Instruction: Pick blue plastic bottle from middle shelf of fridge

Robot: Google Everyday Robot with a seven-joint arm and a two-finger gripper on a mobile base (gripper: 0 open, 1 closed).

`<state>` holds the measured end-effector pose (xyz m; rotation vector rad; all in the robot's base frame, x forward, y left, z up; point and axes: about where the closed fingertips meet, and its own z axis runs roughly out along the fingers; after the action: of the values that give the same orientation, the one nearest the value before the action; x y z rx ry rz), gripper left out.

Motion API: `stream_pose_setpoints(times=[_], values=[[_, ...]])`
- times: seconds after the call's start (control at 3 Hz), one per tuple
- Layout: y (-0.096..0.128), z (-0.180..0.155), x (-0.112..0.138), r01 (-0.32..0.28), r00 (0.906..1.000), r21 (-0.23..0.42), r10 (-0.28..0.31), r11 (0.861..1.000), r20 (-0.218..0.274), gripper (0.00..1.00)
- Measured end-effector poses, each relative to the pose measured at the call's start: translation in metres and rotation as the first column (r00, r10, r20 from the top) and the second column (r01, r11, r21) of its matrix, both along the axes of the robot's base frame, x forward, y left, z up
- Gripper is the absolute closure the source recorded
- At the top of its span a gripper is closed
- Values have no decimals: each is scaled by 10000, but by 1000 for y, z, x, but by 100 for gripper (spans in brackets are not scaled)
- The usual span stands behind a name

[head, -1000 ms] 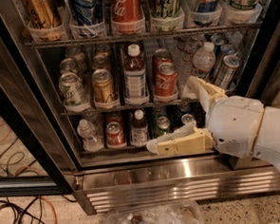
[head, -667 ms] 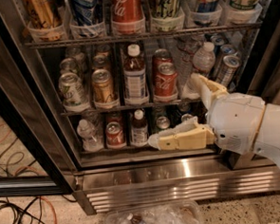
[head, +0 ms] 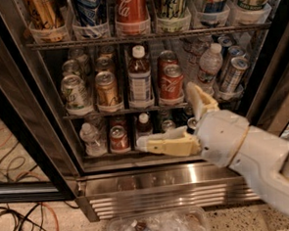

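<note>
Since the earlier frames the gripper (head: 165, 115) had slid left along the lower front of the fridge (head: 153, 184). Its lower finger (head: 166, 146) now crossed in front of the small white-capped bottle (head: 144, 123) on the bottom rack and hid that bottle's base. Nearest of all, a clear plastic tub stood on the floor, cut off by the bottom edge, with a bottle among its contents. Loose cables (head: 23, 225) trailed over the floor at the left. The white arm (head: 257, 154) entered from the right and was cropped there. The gripper's 2 cream fingers stood wide apart, 1 pointing left and 1 pointing up, with nothing between them. The upper finger (head: 200, 100) rose in front of the middle shelf (head: 85, 114), between the red cans (head: 171, 81) and a clear water bottle (head: 209, 65), and covered what stood behind it. The brown plastic bottle (head: 140, 81) stood upright on the middle shelf in the central column. A gold can (head: 107, 89) was just beside it on the left and the red cans on the right. It was above the lower finger's tip and untouched by either finger. A green-and-white can (head: 74, 93) stood further left. On the bottom rack a clear bottle (head: 92, 139) and a red can (head: 119, 138) showed, while the cans behind the gripper were mostly hidden. The rear rows were dim and hard to tell apart. On the top rack a red Coca-Cola can (head: 130, 8) and its neighbours sat in clear cups, their upper halves cut off by the top edge.
</note>
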<state>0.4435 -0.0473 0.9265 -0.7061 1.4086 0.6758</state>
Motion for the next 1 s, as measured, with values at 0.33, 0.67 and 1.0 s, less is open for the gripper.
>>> stream_pose_setpoints(times=[0.33,0.67,1.0], values=[[12,-10,4,286,9995,1257,-298,9917,80,0],[27,1,4,76,9979,1386,-164,9903,624,0],[28,1,4,73,9979,1356,-160,9907,630,0]])
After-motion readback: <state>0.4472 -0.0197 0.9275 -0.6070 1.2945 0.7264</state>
